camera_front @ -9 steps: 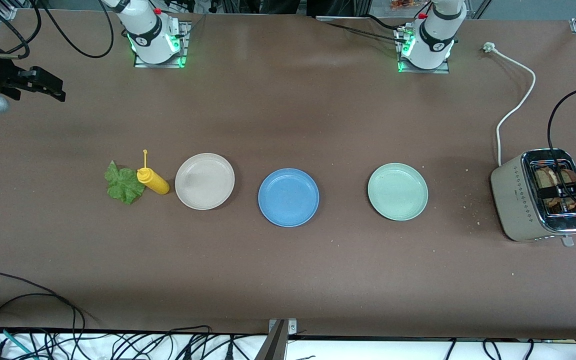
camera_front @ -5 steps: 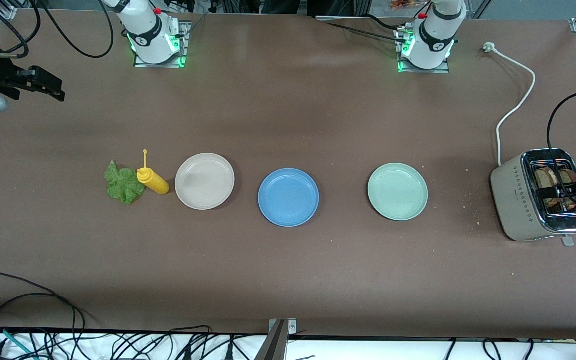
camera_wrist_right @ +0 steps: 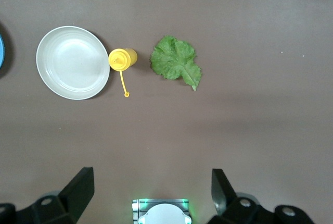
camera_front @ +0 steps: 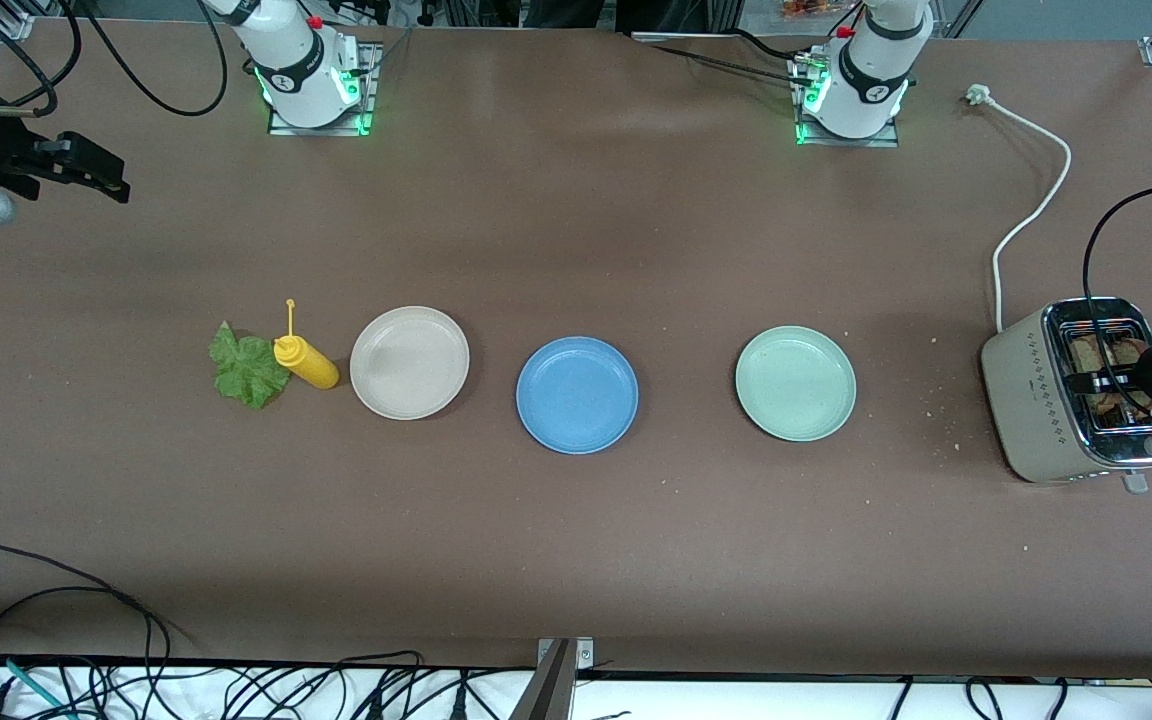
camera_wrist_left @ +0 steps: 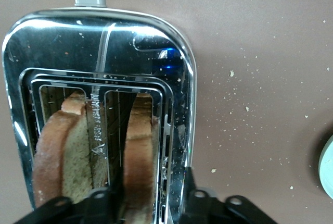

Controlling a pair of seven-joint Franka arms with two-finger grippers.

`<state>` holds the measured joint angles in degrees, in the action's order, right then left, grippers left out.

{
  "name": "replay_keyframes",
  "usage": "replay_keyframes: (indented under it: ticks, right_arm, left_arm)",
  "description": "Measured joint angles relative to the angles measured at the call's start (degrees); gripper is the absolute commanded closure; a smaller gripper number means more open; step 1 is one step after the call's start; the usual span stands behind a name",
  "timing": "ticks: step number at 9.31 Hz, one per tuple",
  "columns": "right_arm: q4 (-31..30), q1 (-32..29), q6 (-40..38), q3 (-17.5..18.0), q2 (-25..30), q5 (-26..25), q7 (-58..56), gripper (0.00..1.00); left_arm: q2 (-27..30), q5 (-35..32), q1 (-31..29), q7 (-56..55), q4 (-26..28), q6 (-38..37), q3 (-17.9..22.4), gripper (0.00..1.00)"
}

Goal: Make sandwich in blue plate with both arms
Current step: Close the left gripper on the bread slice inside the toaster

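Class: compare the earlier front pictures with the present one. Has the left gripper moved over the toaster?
Yes, slightly. Against the fixed toaster, the left gripper has shifted left in the front view, further over the slots, and now covers more of the bread slices in the slots.

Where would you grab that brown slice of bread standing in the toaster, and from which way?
Probably from straight above, by the crust edge that sticks up out of the slot. The brown bread slice stands on edge in the shiny beige toaster, so only its top is exposed. One finger should go on each flat face, as the left gripper is placed now.
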<state>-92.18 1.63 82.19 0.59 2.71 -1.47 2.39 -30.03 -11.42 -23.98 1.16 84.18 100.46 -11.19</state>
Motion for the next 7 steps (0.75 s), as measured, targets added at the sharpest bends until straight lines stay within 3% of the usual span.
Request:
replay_keyframes:
  ticks: [7]
  right_arm:
    - [0.0,0.0,0.0,-0.1,0.0,0.0,0.0,0.00]
  left_arm:
    - [0.5,-2.6,0.0,1.3,-0.5,-0.5,0.0,1.00]
